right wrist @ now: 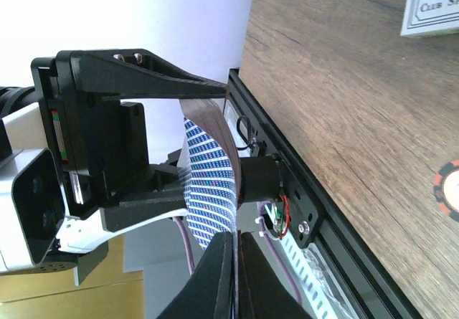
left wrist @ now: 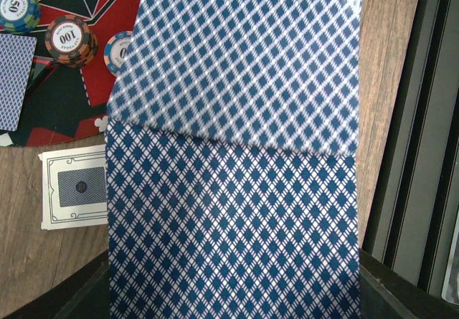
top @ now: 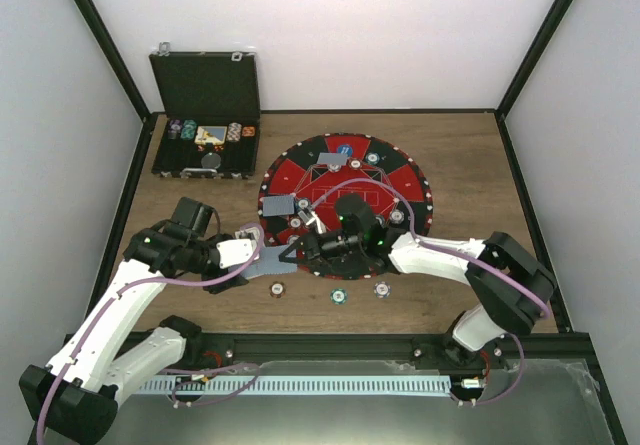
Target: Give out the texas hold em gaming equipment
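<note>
The left gripper hangs over the brown wooden table, just off the near-left rim of the round red and black felt poker mat. Its jaws are narrowed onto a deck of small rectangular playing cards with blue-and-white diamond-patterned backs, which fills most of the left wrist view. The right gripper extends in from the right to meet it, its jaws pinched tight on an edge of the top card, which shows bowed in the right wrist view and blurred in the left wrist view. On the mat beyond the deck lie a face-down card and three striped poker chips: a green-edged chip marked 50, an orange and black chip marked 100, and a blue-edged chip half hidden by the deck. A white-bordered card box lies on the wood just beside the mat. Three further striped chips sit in a row on the table near the arms' bases, and the open black hinged case stands at the far left corner
</note>
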Robot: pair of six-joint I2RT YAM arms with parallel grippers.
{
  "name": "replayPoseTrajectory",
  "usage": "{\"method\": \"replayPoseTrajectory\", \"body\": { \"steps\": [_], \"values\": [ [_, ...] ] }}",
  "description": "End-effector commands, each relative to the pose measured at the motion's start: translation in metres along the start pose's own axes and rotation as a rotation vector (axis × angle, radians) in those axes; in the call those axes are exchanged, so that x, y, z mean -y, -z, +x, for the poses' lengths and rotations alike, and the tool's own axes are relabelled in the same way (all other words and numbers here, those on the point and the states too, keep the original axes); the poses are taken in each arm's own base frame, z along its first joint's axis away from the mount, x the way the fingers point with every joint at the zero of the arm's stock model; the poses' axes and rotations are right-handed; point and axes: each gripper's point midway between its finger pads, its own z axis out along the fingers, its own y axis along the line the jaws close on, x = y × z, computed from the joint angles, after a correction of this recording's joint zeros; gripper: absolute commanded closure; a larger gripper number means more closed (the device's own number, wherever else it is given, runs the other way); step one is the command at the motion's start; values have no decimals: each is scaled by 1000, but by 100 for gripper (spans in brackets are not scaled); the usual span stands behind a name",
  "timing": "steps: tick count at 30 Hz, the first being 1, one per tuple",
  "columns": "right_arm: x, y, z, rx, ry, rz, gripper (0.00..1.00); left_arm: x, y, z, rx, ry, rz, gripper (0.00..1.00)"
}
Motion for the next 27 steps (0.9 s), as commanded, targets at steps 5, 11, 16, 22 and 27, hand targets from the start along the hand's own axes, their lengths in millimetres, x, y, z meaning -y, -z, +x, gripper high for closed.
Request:
{"method": "replayPoseTrajectory", "body": {
  "steps": [5,11,16,22,27],
  "values": [
    [9,44,-6,66,4,61,99,-4,9,-11,41,-29,-22,94],
    [38,101,-24,174,-29,151,99,-4,9,-10,38,-27,-22,94],
    [92,151,-28,272,-132,252,99,-3,10,-10,35,-27,-23,94],
    [129,179,-22,331,-202,343,99,-3,10,-8,25,-29,-26,94],
    [146,186,-19,345,-227,419,99,-2,10,-6,23,-28,-24,94]
  ]
}}
